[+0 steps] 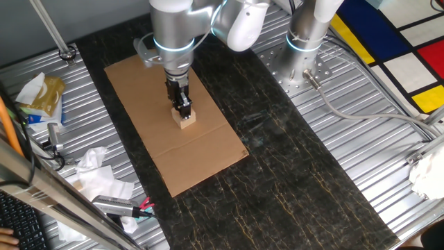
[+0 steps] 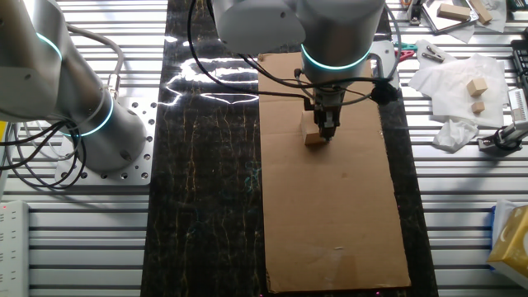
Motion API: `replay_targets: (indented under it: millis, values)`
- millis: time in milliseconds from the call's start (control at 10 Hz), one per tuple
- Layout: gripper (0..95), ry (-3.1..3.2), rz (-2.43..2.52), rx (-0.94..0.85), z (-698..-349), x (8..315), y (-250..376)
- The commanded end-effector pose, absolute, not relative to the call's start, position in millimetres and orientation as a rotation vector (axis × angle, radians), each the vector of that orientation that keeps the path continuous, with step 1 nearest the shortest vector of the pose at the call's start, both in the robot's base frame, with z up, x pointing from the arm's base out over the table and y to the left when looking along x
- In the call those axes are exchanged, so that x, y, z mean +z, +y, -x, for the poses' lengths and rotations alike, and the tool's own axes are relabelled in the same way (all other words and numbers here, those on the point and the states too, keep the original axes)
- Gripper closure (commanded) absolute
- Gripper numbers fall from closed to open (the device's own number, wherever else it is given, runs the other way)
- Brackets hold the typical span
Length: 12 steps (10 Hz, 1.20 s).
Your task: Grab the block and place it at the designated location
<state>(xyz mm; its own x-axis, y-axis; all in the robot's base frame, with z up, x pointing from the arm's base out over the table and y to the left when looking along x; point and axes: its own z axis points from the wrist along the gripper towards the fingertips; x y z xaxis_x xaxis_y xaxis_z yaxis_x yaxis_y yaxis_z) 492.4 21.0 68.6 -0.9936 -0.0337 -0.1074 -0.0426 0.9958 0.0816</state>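
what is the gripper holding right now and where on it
The gripper sits on the block, jaws down over its upper part, block resting on the cardboard. Whether they actually clamp it cannot be told.

Inventory: one cardboard sheet lay on the tabletop. One block sat on it at the gripper. Two more loose cubes rested on white paper at 2 o'clock; possibly others lay beyond, unclear.

Table: dark marbled slab on ribbed metal, brown cardboard sheet flat on slab, crumpled white paper and a yellow packet on the ribbed metal beside it.
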Motion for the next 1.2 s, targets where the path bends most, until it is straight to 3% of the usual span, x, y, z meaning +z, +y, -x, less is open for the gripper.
replay_targets:
  millis: [100,200,700,800,1000,1100,1200]
  values:
    - [38.0,3.033,0.059,0.127,-492,69,21]
    - [19.0,3.038,0.059,0.122,-492,69,21]
    - [19.0,3.085,0.128,0.059,-493,91,22]
    - [38.0,3.083,0.133,0.043,-494,96,22]
    - [38.0,3.082,0.112,0.017,-497,119,27]
    - [57.0,3.080,0.103,-0.001,-498,128,30]
    - [57.0,3.071,0.103,-0.006,-499,138,32]
